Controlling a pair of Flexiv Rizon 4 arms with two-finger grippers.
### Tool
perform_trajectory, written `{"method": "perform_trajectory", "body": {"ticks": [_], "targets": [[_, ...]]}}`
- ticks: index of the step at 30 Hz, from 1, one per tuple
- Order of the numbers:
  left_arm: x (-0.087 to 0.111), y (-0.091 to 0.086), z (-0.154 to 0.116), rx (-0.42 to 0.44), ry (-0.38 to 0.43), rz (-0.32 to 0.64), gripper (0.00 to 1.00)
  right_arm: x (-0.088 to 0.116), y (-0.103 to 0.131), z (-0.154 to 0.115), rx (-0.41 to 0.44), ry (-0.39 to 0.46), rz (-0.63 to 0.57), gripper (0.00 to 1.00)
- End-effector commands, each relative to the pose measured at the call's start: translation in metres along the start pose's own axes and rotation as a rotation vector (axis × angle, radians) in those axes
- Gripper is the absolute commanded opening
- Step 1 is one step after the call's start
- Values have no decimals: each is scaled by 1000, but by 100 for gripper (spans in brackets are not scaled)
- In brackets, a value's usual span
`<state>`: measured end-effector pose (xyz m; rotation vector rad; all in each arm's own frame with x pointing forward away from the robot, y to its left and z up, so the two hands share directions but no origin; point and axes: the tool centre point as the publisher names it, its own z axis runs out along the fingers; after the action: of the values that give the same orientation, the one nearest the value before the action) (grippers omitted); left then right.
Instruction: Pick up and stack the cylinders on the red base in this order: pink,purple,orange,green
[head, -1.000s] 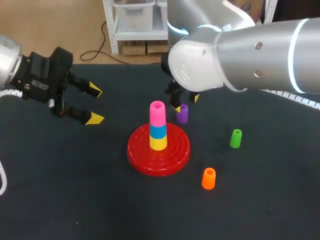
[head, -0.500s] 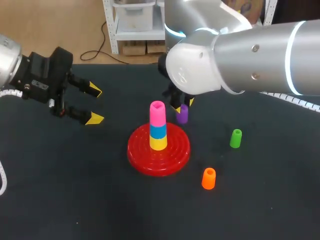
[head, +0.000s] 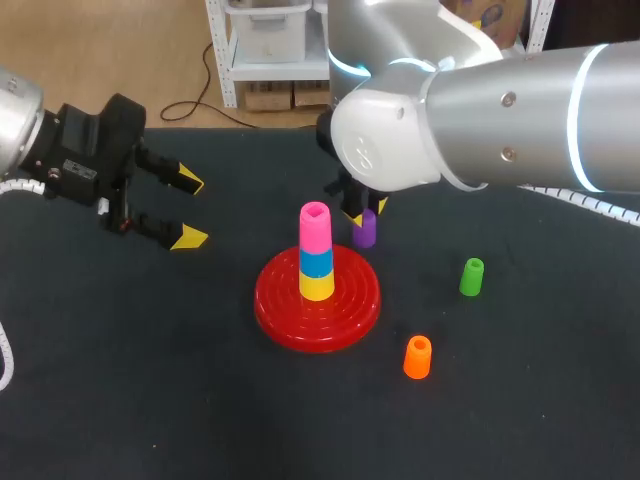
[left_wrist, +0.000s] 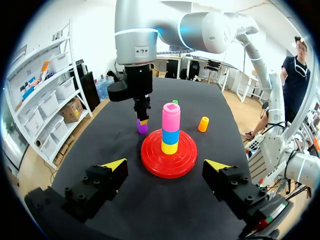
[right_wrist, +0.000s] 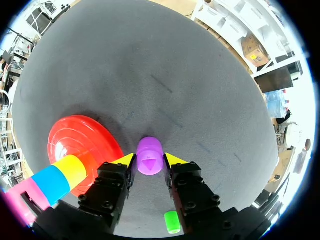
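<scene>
The red base (head: 345, 320) carries a stack of yellow (head: 317, 287), blue (head: 316, 262) and pink (head: 315, 225), so pink appears done and purple is the step in hand. The purple (head: 364, 235) stands upright on the table just behind the base, on its right side, near the stack but not touching it.

The right gripper (right_wrist: 150, 161) is down over the purple with a yellow tip on each side. In its wrist view the fingers are closed on the cylinder and have clamped it. The left gripper (head: 189, 210) hangs well to the left of the base, spread wide and empty. Orange (head: 417, 357) sits in front of the base to its right, and green (head: 471, 277) is further right of the base, both upright and apart from everything.

To do this step well, I judge:
- The fingers should stay evenly closed while the purple is centred between them, so it is not nudged toward the base or tipped.
- The grip should sit low enough on the wall to hold the cylinder straight.
- The lift should go straight up until the purple is above the pink's top, because the stack is close beside it and a sideways sweep could knock it.
- The purple's hollow should then be lined up over the pink's narrow top, lowered gently, and released only once it is seated.
</scene>
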<state>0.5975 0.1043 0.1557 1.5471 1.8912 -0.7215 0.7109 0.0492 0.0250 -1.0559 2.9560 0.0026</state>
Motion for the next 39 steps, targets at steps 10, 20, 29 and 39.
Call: {"method": "perform_trajectory", "body": {"ticks": [10,20,29,39], "targets": [[1,0,0,-1,-4,2,100,8,-1,-11,-6,-87,3,0],[1,0,0,-1,-4,2,100,8,-1,-11,-6,-87,3,0],[1,0,0,-1,-4,2,100,-5,8,-39,-10,-101,14,0],[1,0,0,-1,-4,2,100,-6,25,-109,31,-98,-16,0]]}}
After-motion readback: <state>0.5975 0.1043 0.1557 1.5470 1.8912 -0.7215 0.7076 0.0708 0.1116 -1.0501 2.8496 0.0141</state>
